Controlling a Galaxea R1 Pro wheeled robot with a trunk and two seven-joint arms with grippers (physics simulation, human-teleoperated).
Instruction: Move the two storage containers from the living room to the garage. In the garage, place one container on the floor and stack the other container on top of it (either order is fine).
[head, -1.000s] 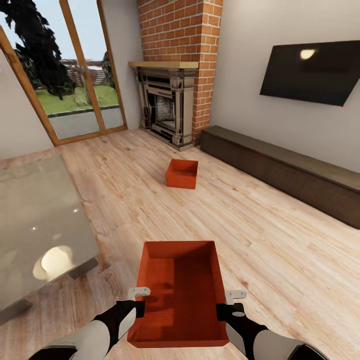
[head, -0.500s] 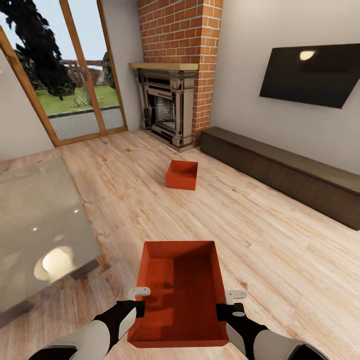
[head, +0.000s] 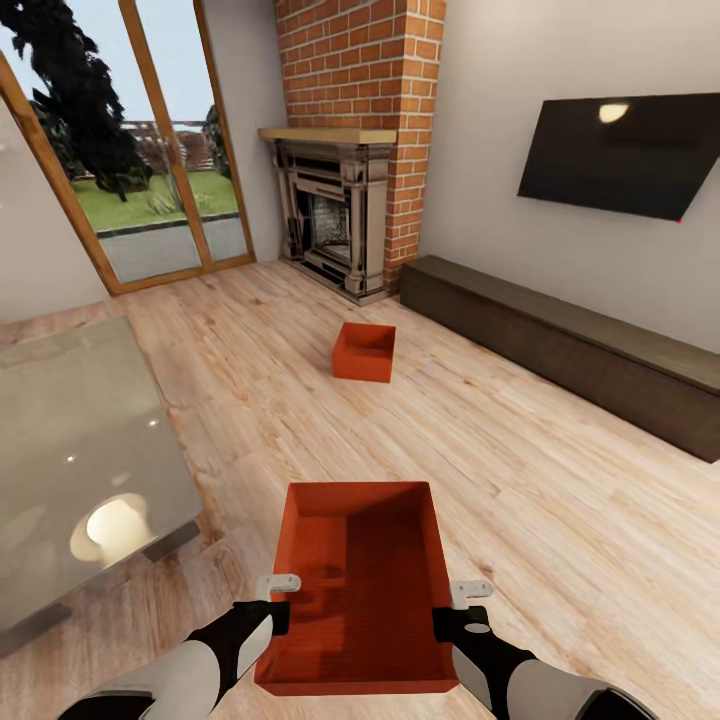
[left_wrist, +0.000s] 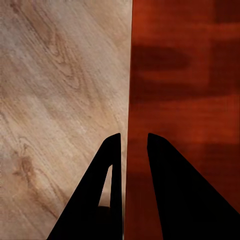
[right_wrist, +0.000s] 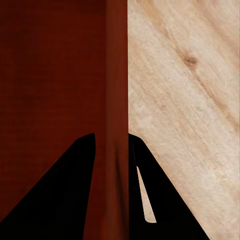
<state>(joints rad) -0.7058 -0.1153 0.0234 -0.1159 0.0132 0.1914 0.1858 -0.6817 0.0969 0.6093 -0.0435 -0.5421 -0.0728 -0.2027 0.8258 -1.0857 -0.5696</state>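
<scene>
The near storage container (head: 360, 590), an orange-red open tub, was held low in front of the robot over the wood-plank floor (head: 520, 480), its long axis pointing away from the robot. The left gripper (head: 277, 598) sat at its left wall and the right gripper (head: 455, 603) at its right wall. In the left wrist view the left gripper (left_wrist: 131, 145) had its dark fingers (left_wrist: 112, 165) narrowed on either side of the thin wall of that container (left_wrist: 185, 100), one inside and one outside. In the right wrist view the right gripper (right_wrist: 116, 137) pinched the opposite wall of the container (right_wrist: 55, 65) the same way, with one of its fingers (right_wrist: 142, 165) on the outer side above the planks.

The far storage container (head: 364, 351) rested on the floor well ahead, between the held tub and the red-brick fireplace (head: 340, 215). A long dark low cabinet (head: 570, 345) ran along the right wall beneath the black wall screen (head: 620, 150). A glossy grey table (head: 70, 450) stood at the left, and a wood-framed glass door (head: 140, 150) showed grass and trees outside.

Against the picture from a second before, the whole scene had shifted slightly, the table edge and the far container sitting a touch differently in the head view, while the held container and both grippers kept the same places.
</scene>
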